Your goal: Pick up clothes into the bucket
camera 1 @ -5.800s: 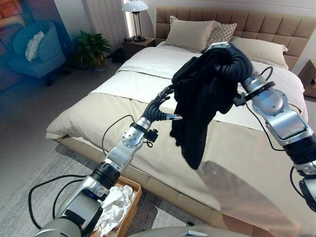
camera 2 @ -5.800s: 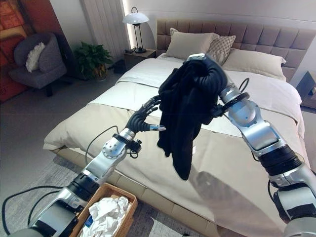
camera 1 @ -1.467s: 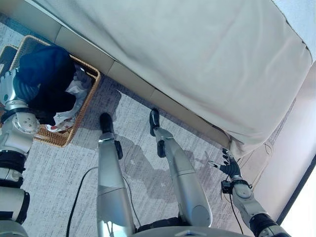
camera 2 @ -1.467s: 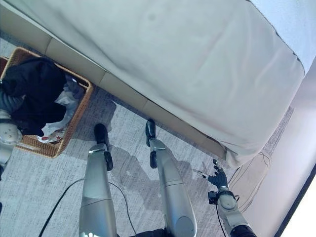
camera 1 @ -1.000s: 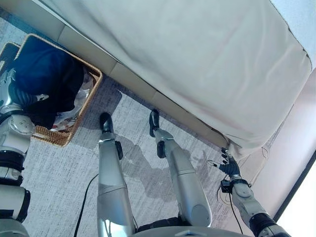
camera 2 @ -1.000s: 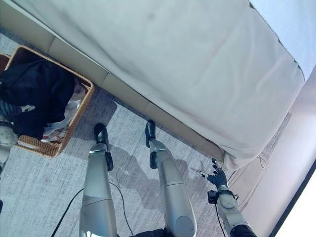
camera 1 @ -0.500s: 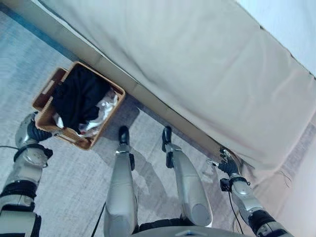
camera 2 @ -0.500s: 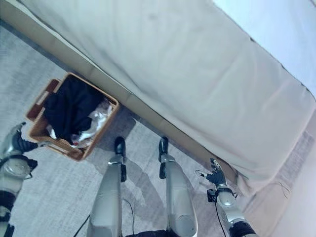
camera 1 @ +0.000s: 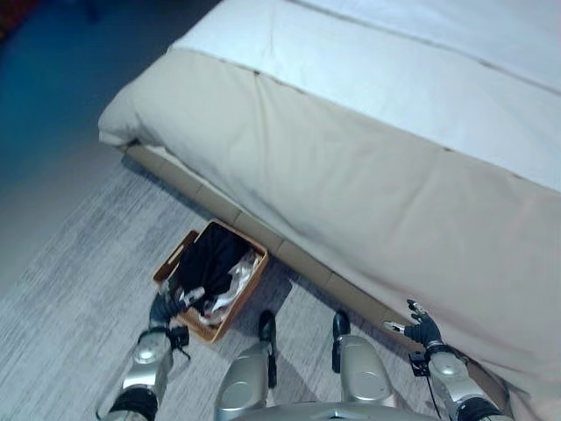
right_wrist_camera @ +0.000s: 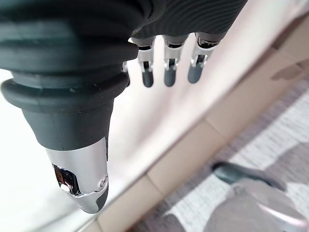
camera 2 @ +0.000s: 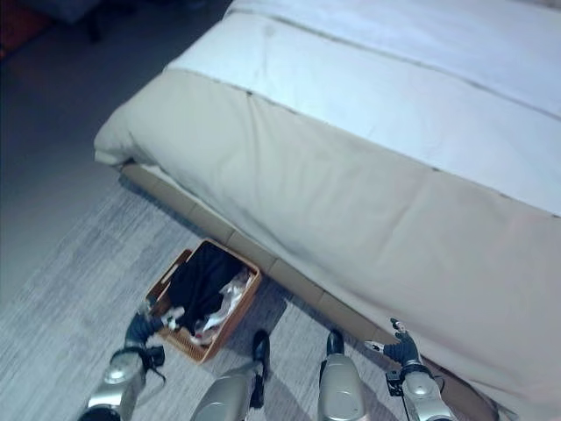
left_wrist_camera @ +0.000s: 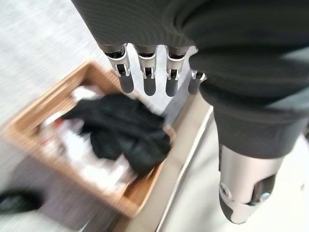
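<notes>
A woven brown basket [camera 1: 251, 286] stands on the rug against the foot of the bed. A black garment [camera 1: 207, 263] lies in it on top of white cloth [camera 1: 237, 282]. The left wrist view looks down on the black garment [left_wrist_camera: 123, 133] in the basket [left_wrist_camera: 29, 118]. My left hand [camera 1: 169, 303] hangs just beside the basket's near corner, fingers straight and holding nothing. My right hand [camera 1: 424, 331] hangs low at the bed's side, fingers relaxed and empty, its fingers [right_wrist_camera: 168, 67] straight in the right wrist view.
A large bed [camera 1: 377, 184] with a beige cover and white sheet spans the scene. Its padded base [camera 1: 307, 263] runs along the floor behind the basket. A grey rug [camera 1: 61, 289] lies to the left.
The black garment has left my left hand and now lies in the basket. The camera has swung up, showing more of the bed. Both arms hang lowered.
</notes>
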Robot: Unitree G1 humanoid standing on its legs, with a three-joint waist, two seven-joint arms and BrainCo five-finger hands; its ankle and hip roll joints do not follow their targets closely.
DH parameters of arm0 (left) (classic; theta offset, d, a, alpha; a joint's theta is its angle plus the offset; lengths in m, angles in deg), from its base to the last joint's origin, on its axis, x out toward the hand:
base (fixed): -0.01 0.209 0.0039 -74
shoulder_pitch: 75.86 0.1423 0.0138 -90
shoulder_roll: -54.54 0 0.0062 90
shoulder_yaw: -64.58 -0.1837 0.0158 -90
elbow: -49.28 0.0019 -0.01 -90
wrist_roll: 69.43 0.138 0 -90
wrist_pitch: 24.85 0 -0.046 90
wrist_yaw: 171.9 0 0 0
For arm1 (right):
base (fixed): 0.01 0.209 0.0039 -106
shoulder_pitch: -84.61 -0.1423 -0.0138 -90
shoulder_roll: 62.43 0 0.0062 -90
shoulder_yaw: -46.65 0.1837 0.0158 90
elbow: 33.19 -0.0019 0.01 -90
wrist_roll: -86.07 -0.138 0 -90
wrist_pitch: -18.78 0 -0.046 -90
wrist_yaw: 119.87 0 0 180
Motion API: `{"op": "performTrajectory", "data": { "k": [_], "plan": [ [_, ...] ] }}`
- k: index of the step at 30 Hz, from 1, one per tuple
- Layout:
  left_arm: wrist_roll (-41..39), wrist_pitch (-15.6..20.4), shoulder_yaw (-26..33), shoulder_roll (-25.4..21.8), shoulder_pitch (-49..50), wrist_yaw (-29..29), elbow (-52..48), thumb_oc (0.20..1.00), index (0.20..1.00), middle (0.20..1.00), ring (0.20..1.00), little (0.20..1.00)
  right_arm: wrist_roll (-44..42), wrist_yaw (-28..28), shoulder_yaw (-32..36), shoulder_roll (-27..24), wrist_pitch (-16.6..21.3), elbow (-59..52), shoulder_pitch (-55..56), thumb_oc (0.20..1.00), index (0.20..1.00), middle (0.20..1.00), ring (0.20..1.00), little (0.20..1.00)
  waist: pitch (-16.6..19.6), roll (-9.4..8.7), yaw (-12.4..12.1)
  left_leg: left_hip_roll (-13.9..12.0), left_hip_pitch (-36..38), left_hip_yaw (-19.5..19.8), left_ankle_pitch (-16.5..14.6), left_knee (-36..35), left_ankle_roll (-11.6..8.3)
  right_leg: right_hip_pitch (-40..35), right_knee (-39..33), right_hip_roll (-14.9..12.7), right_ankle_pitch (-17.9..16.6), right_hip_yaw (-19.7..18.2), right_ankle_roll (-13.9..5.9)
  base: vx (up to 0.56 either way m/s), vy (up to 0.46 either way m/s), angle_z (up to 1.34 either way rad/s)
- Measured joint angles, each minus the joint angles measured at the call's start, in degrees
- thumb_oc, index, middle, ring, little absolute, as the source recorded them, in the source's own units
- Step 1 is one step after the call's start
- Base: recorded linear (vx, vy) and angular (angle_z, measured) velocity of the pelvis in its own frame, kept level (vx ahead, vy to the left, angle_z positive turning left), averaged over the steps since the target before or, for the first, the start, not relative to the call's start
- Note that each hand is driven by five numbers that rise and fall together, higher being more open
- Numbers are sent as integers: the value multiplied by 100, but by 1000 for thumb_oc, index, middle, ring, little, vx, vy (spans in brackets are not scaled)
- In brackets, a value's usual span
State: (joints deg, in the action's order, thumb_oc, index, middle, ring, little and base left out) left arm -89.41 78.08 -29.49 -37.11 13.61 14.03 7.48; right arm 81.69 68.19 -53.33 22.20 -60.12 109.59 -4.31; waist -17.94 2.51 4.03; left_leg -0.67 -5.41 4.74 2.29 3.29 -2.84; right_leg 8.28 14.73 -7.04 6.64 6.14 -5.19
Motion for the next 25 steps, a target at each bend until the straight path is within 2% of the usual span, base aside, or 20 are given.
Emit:
{"op": "performTrajectory", "data": {
  "k": [3,6,9,15,18,25],
  "plan": [
    [29,9,-302,349,36,-103,290,1000,1000,1000,1000,1000,275,-5,-211,109,-25,259,29,1000,1000,1000,1000,1000,336,4,-9,-91,250,20,2,-90,-4,-237,-49,89,79,54,72,114,-77,7],
    [246,-2,-813,503,219,-213,442,1000,1000,1000,1000,1000,655,3,-461,118,-42,293,77,1000,1000,1000,1000,1000,786,19,-11,-152,400,25,-49,-102,-74,-364,8,183,257,79,128,68,-51,1],
    [704,-18,-847,573,262,-250,753,1000,1000,1000,1000,1000,984,4,-595,112,-130,546,20,1000,1000,1000,1000,1000,1030,30,-29,-214,486,15,-82,-88,-118,-404,46,222,332,77,225,61,-29,-4],
    [828,-140,-822,731,506,-268,1495,1000,1000,1000,1000,1000,1067,2,-649,207,-223,616,92,1000,1000,1000,1000,1000,1204,40,-58,-300,601,-34,-199,-49,-130,-499,68,298,370,43,285,53,1,-5],
    [1234,-135,-822,702,496,-236,1490,1000,1000,1000,1000,1000,1050,-51,-879,278,-241,605,108,1000,1000,1000,1000,1000,1216,38,-121,-299,679,-120,-203,-94,-114,-517,85,297,367,-12,284,12,15,-8],
    [1240,-141,-815,696,486,-205,1605,1000,1000,1000,1000,1000,496,-338,-836,513,-244,759,417,1000,1000,1000,1000,1000,1418,-67,-181,-267,788,-145,-191,-241,-85,-618,44,276,365,-42,274,1,4,-3]
  ]
}}
